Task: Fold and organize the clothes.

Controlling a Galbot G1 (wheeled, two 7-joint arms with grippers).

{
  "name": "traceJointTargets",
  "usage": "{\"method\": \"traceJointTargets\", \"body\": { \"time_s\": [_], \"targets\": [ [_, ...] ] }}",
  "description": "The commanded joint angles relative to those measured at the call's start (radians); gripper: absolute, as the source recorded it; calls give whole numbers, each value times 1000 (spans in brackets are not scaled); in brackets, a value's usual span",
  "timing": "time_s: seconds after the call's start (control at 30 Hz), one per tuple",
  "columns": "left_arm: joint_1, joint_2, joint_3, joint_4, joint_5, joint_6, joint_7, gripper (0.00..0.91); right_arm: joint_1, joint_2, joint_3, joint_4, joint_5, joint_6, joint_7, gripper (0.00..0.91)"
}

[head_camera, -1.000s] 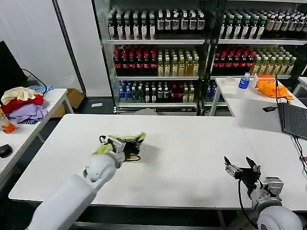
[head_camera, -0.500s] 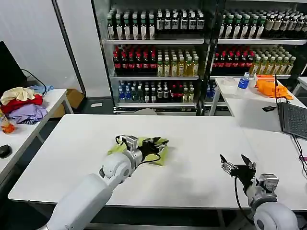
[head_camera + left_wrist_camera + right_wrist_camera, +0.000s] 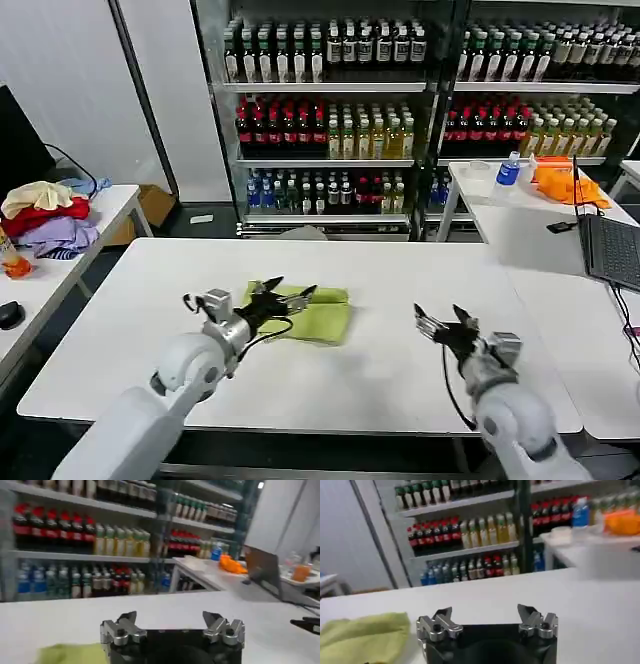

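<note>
The folded T-shirt (image 3: 312,313) lies long-axis crosswise on the tabletop (image 3: 380,380), just beyond the open, empty left end effector (image 3: 279,294), while the open right end effector (image 3: 441,322) hovers well apart to its right.

The white table (image 3: 400,290) is seen from the head, high up, looking forward and down, drink shelves (image 3: 330,130) behind. Each wrist view is taken low, close behind its own fingers, facing those shelves (image 3: 75,535) (image 3: 470,530). The lime T-shirt (image 3: 318,312) (image 3: 70,655) (image 3: 362,635) is shared by all three.
</note>
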Motion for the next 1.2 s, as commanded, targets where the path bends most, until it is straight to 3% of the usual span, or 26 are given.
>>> {"method": "traceJointTargets", "body": {
  "time_s": [0.03,0.27,0.47,0.53,0.57,0.6,0.63,0.73,0.77,1.2],
  "targets": [
    [179,68,-198,-78,-10,-16,-32,907,349,144,-263,-303,119,-22,56,907],
    [196,64,-218,-82,-9,-15,-37,907,413,221,-355,-418,156,-45,66,907],
    [207,59,-222,-83,-7,-17,-37,907,444,267,-372,-500,161,-39,77,907],
    [211,56,-222,-84,-5,-16,-37,907,450,278,-372,-516,168,-37,81,806],
    [213,54,-222,-84,-4,-17,-37,907,454,287,-373,-528,171,-37,85,625],
    [214,53,-222,-84,-4,-17,-37,907,457,293,-374,-532,172,-36,88,544],
    [215,52,-222,-84,-2,-17,-37,907,457,295,-376,-536,172,-35,89,353],
    [217,50,-222,-84,-2,-17,-37,907,463,307,-382,-559,168,-26,98,30],
    [217,50,-222,-85,-2,-17,-36,907,465,309,-382,-565,164,-21,99,0],
    [230,44,-215,-91,5,-20,-35,907,511,278,-346,-654,50,5,96,0]
  ]
}}
